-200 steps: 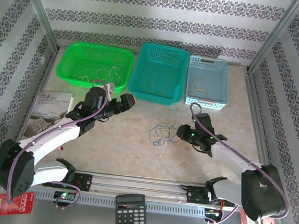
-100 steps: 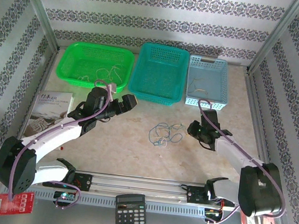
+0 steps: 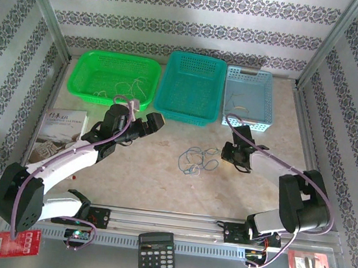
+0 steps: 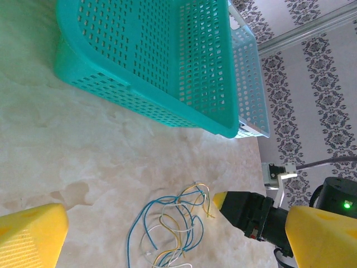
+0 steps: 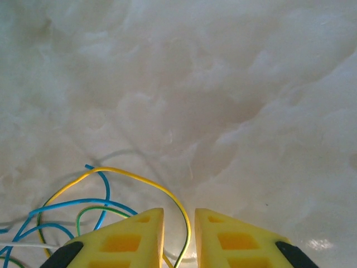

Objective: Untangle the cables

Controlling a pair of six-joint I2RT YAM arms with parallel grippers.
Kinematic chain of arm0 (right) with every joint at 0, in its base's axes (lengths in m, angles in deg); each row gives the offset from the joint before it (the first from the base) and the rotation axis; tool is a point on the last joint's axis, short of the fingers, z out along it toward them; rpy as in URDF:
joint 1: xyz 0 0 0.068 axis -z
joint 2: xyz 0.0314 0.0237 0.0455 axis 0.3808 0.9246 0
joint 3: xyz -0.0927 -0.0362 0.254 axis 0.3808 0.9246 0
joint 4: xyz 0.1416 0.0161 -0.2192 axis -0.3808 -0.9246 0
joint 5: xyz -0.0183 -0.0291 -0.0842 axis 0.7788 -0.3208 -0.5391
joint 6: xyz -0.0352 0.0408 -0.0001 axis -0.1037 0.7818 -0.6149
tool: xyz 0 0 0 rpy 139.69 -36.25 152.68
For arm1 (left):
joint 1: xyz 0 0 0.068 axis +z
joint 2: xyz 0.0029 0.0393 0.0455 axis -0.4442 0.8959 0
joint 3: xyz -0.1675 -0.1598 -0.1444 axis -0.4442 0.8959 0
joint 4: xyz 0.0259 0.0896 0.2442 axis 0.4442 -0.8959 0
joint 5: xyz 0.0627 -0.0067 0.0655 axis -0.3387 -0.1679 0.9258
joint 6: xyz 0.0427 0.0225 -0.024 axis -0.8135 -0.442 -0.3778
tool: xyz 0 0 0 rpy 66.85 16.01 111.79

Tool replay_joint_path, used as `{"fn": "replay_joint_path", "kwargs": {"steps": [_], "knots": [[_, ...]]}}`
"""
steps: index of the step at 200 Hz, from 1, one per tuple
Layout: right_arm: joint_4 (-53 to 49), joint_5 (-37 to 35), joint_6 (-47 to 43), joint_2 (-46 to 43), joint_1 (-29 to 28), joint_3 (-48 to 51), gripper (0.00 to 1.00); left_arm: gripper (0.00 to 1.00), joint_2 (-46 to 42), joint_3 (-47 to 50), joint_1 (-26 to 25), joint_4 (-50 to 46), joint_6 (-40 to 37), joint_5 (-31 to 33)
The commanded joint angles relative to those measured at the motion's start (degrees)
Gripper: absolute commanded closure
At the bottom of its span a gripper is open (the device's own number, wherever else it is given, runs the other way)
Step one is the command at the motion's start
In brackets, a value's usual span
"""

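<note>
The cables [image 3: 197, 159] lie as a loose tangle of blue, yellow and whitish loops on the marble tabletop, in front of the teal basket; in the left wrist view the cables [image 4: 170, 226] sit between my left fingers. My left gripper [image 3: 151, 123] hovers to the tangle's upper left, open wide with nothing held. My right gripper [image 3: 225, 154] is low at the tangle's right edge. Its yellow fingers [image 5: 131, 240] stand a little apart, and one yellow-green wire [image 5: 187, 231] runs loosely through the gap. Its tip also shows as the right gripper [image 4: 222, 200] next to the wire ends.
A green basket [image 3: 86, 64], a teal basket [image 3: 188, 112] and a light blue basket [image 3: 269, 102] line the back; the green and light blue ones hold thin wires. A booklet [image 3: 62, 127] lies at the left. A calculator [image 3: 155, 255] rests on the near rail.
The right arm folded, its elbow swinging left and back, and its gripper shifted slightly right and back at the tangle's edge. The left arm and the cables hardly moved.
</note>
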Motion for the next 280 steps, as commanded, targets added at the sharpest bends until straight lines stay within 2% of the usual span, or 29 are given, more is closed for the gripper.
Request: {"fn": "replay_joint_path", "kwargs": {"steps": [1,93,150,161,204,251,280], "knots": [[-0.7,-2.1,-1.4,1.9,-0.6,-1.6,0.76,0.00,0.0,-0.2,-1.0,3.2,1.1,-0.4],[-3.3,-1.6,-2.9,6.0,-1.3,-5.8,0.74,0.00,-0.5,0.5,-0.9,4.0,1.3,-0.3],[-8.9,0.9,-5.5,8.6,-1.6,-9.9,0.73,0.00,-1.4,0.5,-0.9,3.9,1.1,0.0],[-9.4,1.6,-5.9,8.9,-1.7,-10.4,0.76,0.00,-1.6,0.5,-1.0,3.9,1.1,0.0],[-7.4,7.1,-4.6,7.7,-2.6,-10.1,1.00,0.00,-1.6,0.5,-0.9,4.0,1.0,0.0],[-7.4,8.1,-2.5,4.4,-8.4,-12.6,1.00,0.00,-2.0,0.6,-0.9,3.6,0.9,0.2],[-7.9,6.5,-0.9,0.6,-9.1,-12.5,1.00,0.00,-1.8,0.6,-0.9,3.7,1.0,0.2]]}}
